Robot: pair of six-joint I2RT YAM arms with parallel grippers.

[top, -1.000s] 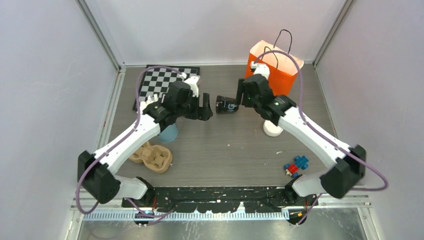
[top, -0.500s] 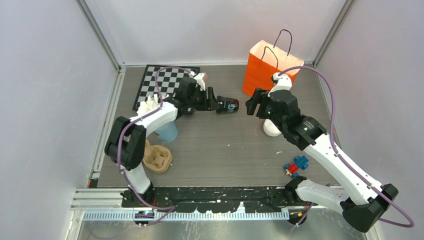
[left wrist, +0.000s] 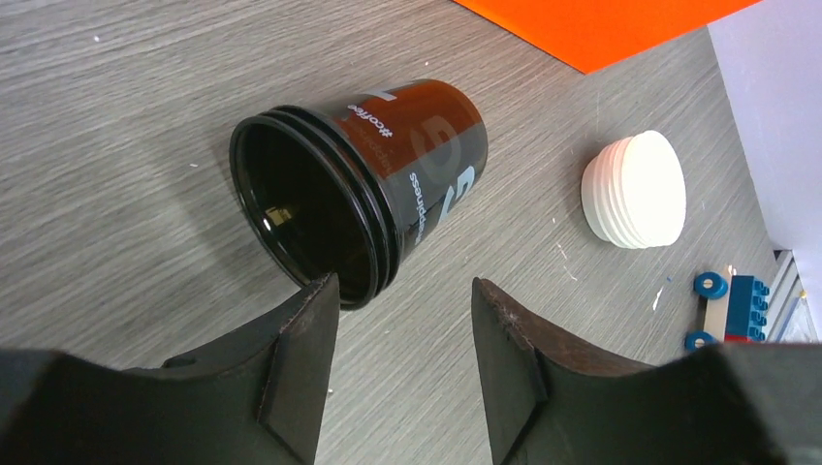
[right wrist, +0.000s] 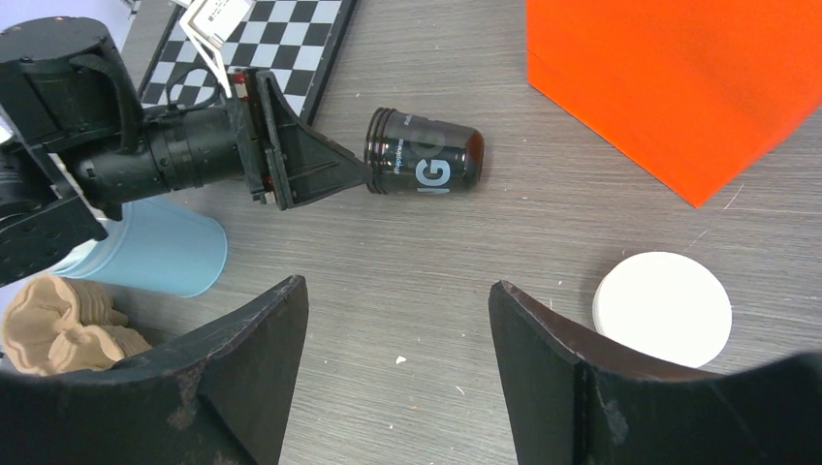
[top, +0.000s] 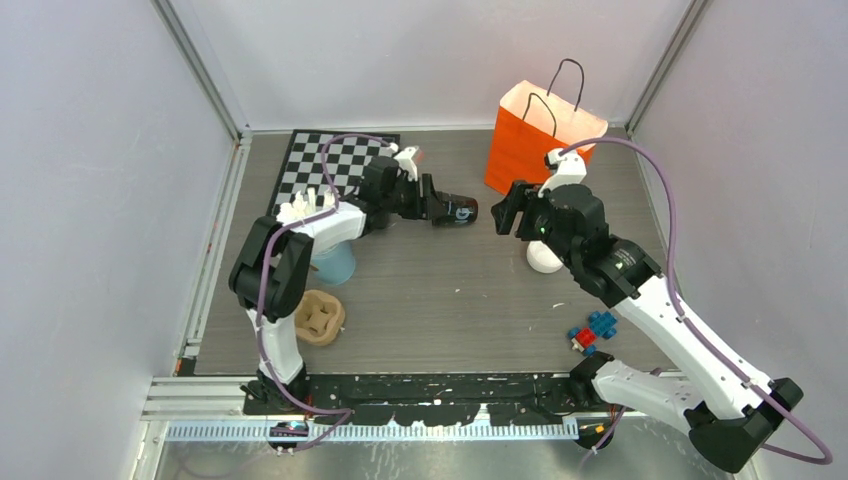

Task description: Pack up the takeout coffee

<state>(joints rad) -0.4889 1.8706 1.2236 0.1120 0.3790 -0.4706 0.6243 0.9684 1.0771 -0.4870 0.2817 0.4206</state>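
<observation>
Top view: the right gripper (top: 503,212) has backed off from the cup (top: 455,211), jaws spread. The left gripper (top: 428,200) has reached its mouth.

Left wrist: the cup lies sideways on the table (left wrist: 145,116), rim just beyond the parted jaws, ungripped.

Right wrist: the cup lies well ahead of the spread, empty jaws.

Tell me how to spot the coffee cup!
Find the big orange paper bag at the back of the table. Just in front of it, toward the left, a small cup lies tipped on its side. It is the only black one, with pale letters and no lid, unlike the upright light-blue cup.
</observation>
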